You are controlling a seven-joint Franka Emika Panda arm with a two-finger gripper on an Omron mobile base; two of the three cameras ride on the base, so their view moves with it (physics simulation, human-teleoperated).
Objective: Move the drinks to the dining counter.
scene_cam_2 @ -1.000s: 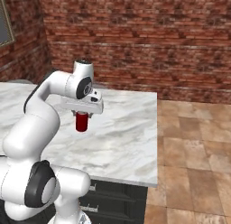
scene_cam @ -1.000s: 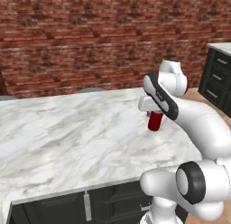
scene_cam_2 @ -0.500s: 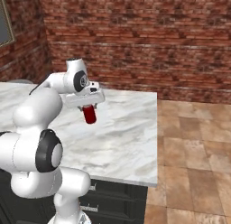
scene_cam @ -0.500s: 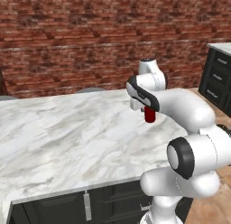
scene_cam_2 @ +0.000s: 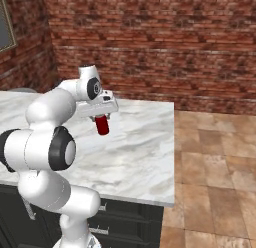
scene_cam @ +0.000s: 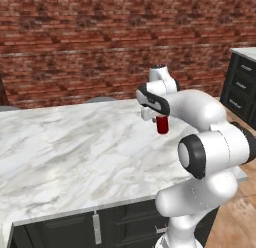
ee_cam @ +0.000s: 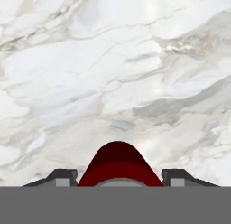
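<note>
A small dark-red can (scene_cam: pixel 162 125) (scene_cam_2: pixel 102 125) hangs between the fingers of my gripper (scene_cam: pixel 159 117) (scene_cam_2: pixel 100 117), which is shut on it. It is held over the far right part of the dining counter (scene_cam: pixel 75 152) (scene_cam_2: pixel 140 152), a broad white-grey marble top on dark cabinets. In the hand view the can (ee_cam: pixel 118 164) rises between the two dark fingertips (ee_cam: pixel 63 175), with bare marble (ee_cam: pixel 113 74) beneath. The can does not touch the counter.
A red brick wall (scene_cam: pixel 100 47) runs behind the counter. The counter's right edge (scene_cam_2: pixel 172 157) drops to a brown tiled floor (scene_cam_2: pixel 215 157). Dark drawers (scene_cam: pixel 244 84) stand at the far right. Grey stool tops (scene_cam: pixel 100 99) peek over the counter's far edge.
The arm has reached farther out across the counter, carrying the can away from the base toward the far edge. The grip has stayed the same.
</note>
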